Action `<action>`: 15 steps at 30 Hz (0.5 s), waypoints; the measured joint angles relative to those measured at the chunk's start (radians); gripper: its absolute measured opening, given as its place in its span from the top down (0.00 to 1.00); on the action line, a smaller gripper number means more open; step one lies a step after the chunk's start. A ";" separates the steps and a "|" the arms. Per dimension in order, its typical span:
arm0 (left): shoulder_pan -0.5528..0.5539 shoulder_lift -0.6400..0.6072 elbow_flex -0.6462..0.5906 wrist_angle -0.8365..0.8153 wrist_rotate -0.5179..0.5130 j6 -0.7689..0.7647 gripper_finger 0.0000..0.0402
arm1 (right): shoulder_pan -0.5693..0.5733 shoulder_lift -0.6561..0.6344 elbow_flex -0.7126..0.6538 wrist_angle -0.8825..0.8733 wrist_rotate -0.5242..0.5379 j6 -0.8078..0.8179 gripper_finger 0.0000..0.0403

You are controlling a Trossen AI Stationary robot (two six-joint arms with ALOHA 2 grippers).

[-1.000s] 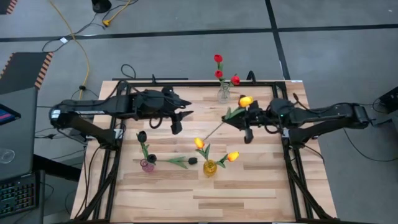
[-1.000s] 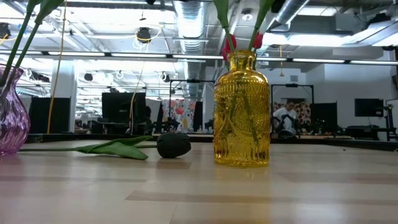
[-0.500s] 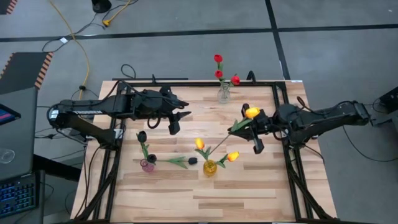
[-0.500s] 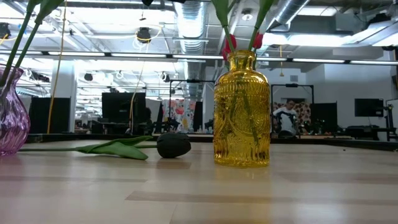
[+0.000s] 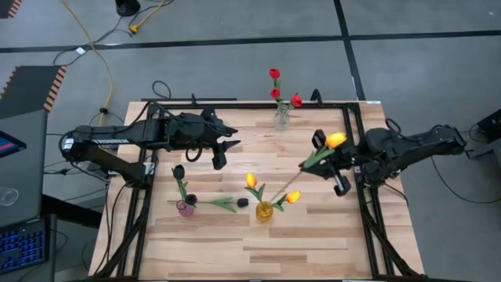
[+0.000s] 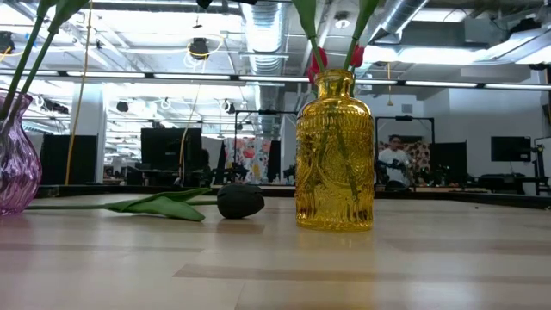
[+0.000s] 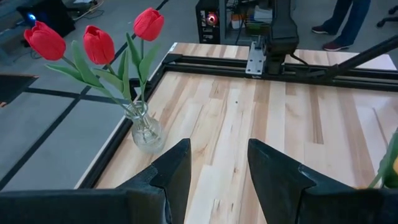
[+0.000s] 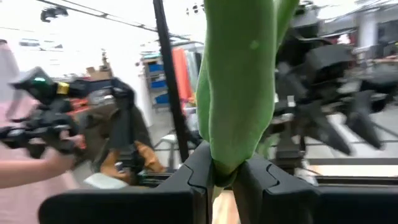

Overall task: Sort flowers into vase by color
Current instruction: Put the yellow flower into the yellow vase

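Pale wooden slats formed the worktop point(image 5: 235, 235), and on it the yellow vase point(image 5: 264, 211) served as the hub: two yellow-orange tulips point(image 5: 251, 181) already stood in it, a purple vase point(image 5: 185, 207) with black tulips stood to its left, a loose black tulip point(image 5: 225, 203) lay between the two, and a clear vase point(image 5: 282, 118) of red tulips point(image 5: 275, 74) stood at the far edge beyond it. The right claw point(image 5: 327, 159), up and to the right of the yellow vase, was clenched on the leafy stem of a third yellow-orange tulip point(image 5: 335, 140), its stem slanting down toward the vase mouth, probably so it could slide in with its own color. The left claw point(image 7: 217, 165) hovered released and empty to the upper left of the yellow vase, apparently waiting.
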 joint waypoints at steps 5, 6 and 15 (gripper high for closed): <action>0.000 0.000 0.000 0.000 0.000 0.000 0.64 | 0.092 0.004 0.032 -0.003 0.000 0.006 0.83; 0.000 0.000 0.000 0.000 0.001 0.000 0.64 | 0.110 0.004 0.040 -0.002 0.000 0.006 0.83; 0.000 0.000 0.000 0.000 0.006 -0.001 0.64 | 0.277 0.065 0.048 -0.011 0.058 -0.022 0.83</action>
